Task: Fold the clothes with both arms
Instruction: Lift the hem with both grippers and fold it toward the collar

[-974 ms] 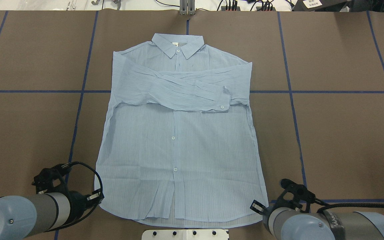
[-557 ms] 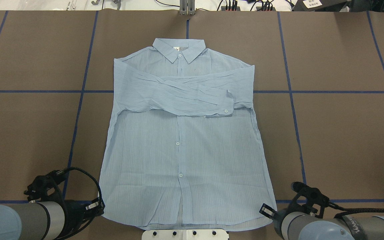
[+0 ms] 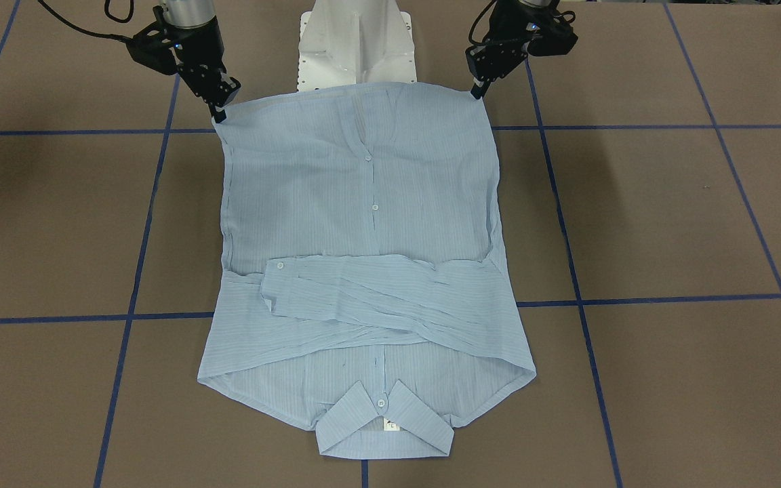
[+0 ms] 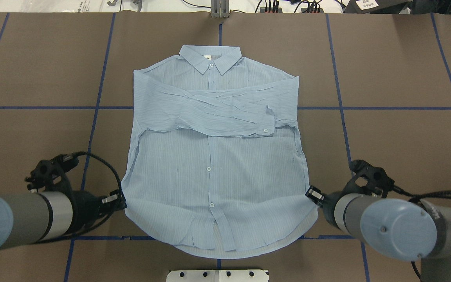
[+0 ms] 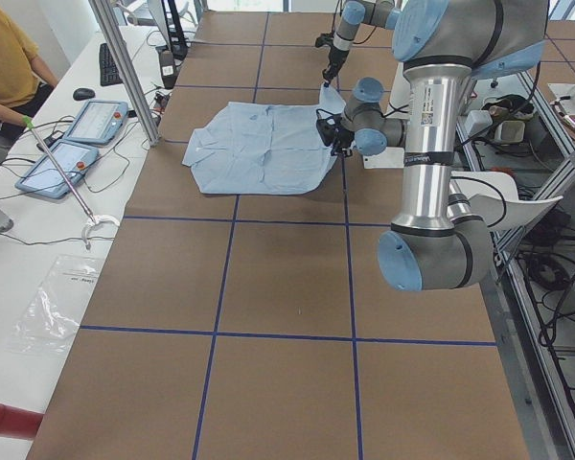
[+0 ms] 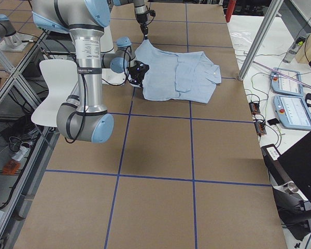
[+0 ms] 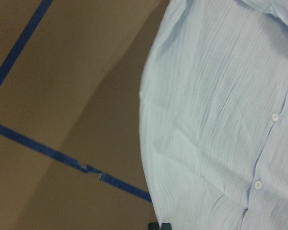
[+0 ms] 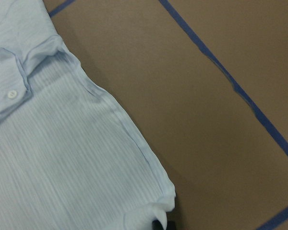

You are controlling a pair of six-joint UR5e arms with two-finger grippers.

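Left gripper: clamped on one hem corner of the light-blue shirt. Right gripper: clamped on the other hem corner. I read both grips from the front-facing view; each wrist camera shows only a sliver of finger at its bottom edge.

Shirt position: front up and buttoned on the brown table, near the middle. The collar is at the end far from the robot. Both sleeves are folded across the chest, one cuff with its button on top.

I note the hem end is held up off the table between the two grippers, close to the white pedestal base. Collar end and sleeves lie flat.
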